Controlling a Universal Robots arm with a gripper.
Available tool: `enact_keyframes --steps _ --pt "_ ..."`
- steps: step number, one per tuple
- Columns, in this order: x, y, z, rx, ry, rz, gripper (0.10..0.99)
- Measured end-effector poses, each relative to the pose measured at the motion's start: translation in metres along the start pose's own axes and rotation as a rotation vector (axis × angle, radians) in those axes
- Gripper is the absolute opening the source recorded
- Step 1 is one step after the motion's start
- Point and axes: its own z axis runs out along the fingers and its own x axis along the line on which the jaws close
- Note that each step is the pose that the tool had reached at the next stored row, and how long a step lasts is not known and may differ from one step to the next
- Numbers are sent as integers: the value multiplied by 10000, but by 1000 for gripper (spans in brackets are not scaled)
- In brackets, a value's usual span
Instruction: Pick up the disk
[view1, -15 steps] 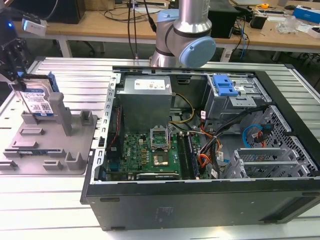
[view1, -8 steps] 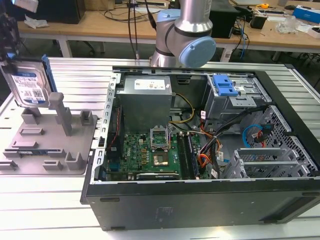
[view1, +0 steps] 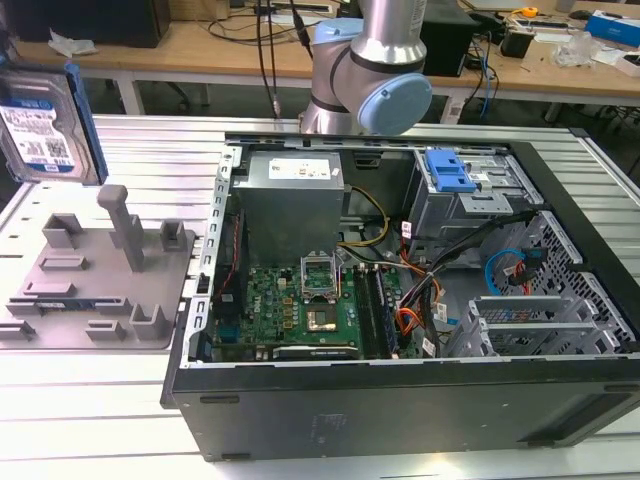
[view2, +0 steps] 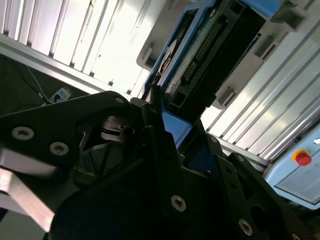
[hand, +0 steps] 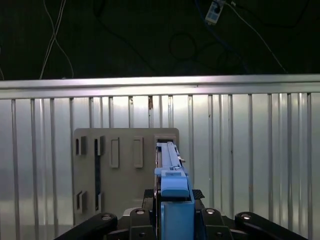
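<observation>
The disk (view1: 40, 125) is already off the bench (view1: 150, 135), held on edge in the air above the grey fixture (view1: 95, 275), near the bench's far corner on the exterior view's left, label facing the camera and a blue side rail (view1: 88, 125) along its edge. In the first wrist view the end effector (hand: 174, 212) sits clamped on the disk (hand: 169, 160), fingers pressing on the blue rail (hand: 175, 187) from both sides; below it lies the fixture (hand: 120, 170) on the slatted bench top (hand: 250, 150). In the second wrist view the disk (view2: 200, 55) runs away from the end effector (view2: 172, 135), its connector edge and underside exposed, with the bench slats behind. The pick looks essentially complete: no part of the disk appears to touch the fixture posts (view1: 125, 230). To do this step well, I'd judge the grip should stay firm and centred on the rails, since the plastic may be slippery and the drive is heavy for an edge grip. Keep the lift straight up until the bottom edge is clear of the tallest post, and avoid tilting so the disk doesn't twist between the fingers. Risk: slip or rotation in the clamp, or clipping the post. The open computer case (view1: 400, 300) takes up the middle of the bench, well apart from the disk, with the arm (view1: 370, 70) rising behind it at the far edge.
</observation>
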Motion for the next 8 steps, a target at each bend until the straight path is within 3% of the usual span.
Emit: enact_keyframes --steps 4,6,8 --pt "5 1 -213 1 1 -82 369" --pt "9 2 -378 3 1 -143 369" --pt "12 3 -479 5 0 -178 369"
